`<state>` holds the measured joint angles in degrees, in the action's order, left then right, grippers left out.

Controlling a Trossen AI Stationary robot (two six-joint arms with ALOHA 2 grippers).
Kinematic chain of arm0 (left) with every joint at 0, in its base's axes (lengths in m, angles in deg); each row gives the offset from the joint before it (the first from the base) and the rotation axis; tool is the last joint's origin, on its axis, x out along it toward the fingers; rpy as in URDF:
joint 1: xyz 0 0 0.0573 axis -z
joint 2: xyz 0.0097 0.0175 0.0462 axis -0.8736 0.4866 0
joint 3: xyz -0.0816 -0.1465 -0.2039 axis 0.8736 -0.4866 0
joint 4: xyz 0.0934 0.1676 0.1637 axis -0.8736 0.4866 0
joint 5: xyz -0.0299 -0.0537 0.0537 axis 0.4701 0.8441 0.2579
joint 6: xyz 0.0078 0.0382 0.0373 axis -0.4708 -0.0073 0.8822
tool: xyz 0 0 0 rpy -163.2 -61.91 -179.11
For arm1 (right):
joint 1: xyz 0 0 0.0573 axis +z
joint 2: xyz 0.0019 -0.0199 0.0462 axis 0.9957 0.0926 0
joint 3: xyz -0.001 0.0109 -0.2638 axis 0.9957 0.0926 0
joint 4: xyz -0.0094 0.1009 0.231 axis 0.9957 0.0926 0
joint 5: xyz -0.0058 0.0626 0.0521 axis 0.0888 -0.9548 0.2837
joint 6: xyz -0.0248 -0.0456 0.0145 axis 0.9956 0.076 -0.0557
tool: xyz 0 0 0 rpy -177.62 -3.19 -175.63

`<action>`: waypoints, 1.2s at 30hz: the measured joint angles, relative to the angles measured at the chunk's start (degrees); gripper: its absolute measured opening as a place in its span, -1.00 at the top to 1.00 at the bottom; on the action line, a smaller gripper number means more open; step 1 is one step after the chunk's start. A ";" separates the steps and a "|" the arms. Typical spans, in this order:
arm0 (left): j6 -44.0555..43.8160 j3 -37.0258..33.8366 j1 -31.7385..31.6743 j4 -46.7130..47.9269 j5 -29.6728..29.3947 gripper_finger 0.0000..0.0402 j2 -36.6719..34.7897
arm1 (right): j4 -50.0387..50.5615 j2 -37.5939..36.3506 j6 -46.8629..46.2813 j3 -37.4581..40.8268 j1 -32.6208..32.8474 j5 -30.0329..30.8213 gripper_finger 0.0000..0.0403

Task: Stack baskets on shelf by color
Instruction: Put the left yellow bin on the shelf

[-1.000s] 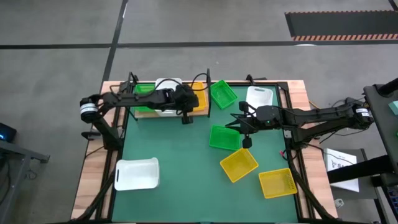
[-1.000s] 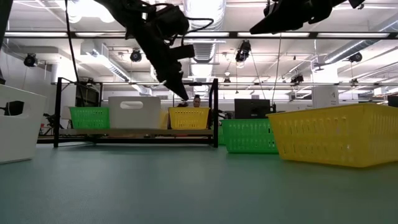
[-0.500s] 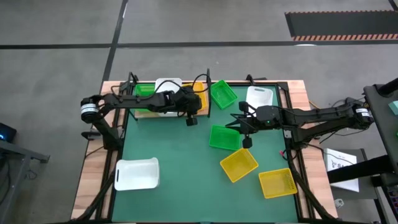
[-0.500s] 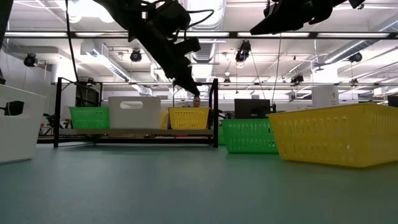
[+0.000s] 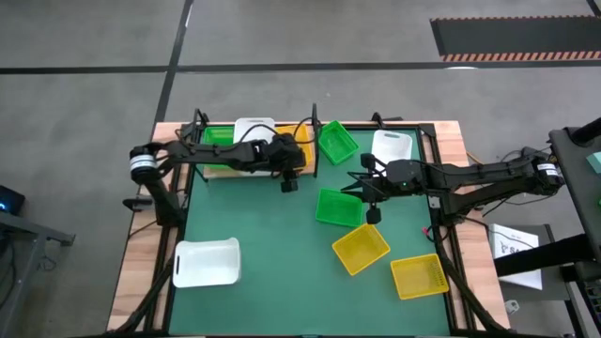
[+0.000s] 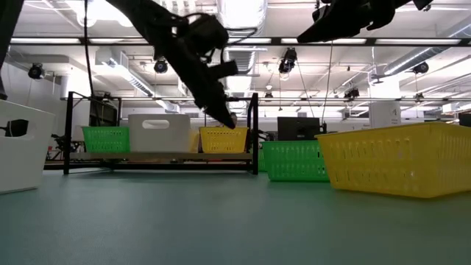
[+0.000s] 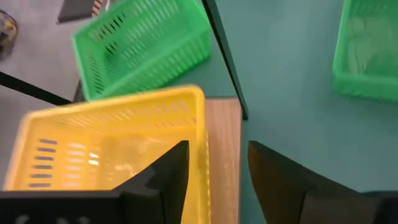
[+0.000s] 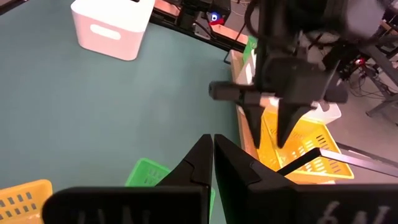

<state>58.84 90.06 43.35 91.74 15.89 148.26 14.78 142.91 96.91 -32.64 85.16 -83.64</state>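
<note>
— Where's the yellow basket [image 5: 299,150] sitting?

— On the shelf [image 6: 158,156], at its right end, next to a white basket [image 6: 159,132] in the middle and a green basket [image 6: 105,139] at the left end. The shelf stands at the far side of the green tabletop [image 5: 272,235].

— And the left claw [image 5: 289,181]?

— Right over that yellow basket's near-right rim. Its fingers [image 7: 166,176] are spread, one on each side of the basket wall, and I can't see them pinching it. From the wrist you can see the brown board beside the basket's edge.

— What about the other baskets?

— A second green basket [image 5: 336,140] lies tilted just right of the shelf, at the far edge. A third green basket [image 5: 338,207] sits near the tabletop's middle. Two more yellow ones lie nearer: one yellow basket [image 5: 361,248] just near of that green one, another yellow basket [image 5: 419,277] at the near right. A large white basket [image 5: 207,262] rests at the near left, and another white basket [image 5: 392,145] sits far right.

— The right claw [image 5: 372,211]?

— It hangs above the tabletop just right of the middle green basket, fingers pressed together, carrying nothing.
</note>
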 joint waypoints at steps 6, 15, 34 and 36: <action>1.76 0.23 -0.18 -0.06 -1.11 0.42 2.38 | 0.00 0.00 0.00 0.00 0.00 0.00 0.96; 4.08 0.16 0.19 3.58 -1.14 0.70 -0.13 | 0.02 0.00 0.00 0.00 0.00 0.00 0.96; 4.58 0.75 0.19 6.72 -3.07 0.79 -1.03 | 0.02 0.00 -0.44 0.00 0.00 0.00 0.96; 5.09 1.25 0.21 6.41 -3.09 0.79 -2.09 | 0.02 0.00 -0.44 0.00 0.00 0.00 0.96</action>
<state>63.93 91.31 43.56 98.15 12.80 146.16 14.80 142.91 96.47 -32.64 85.16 -83.64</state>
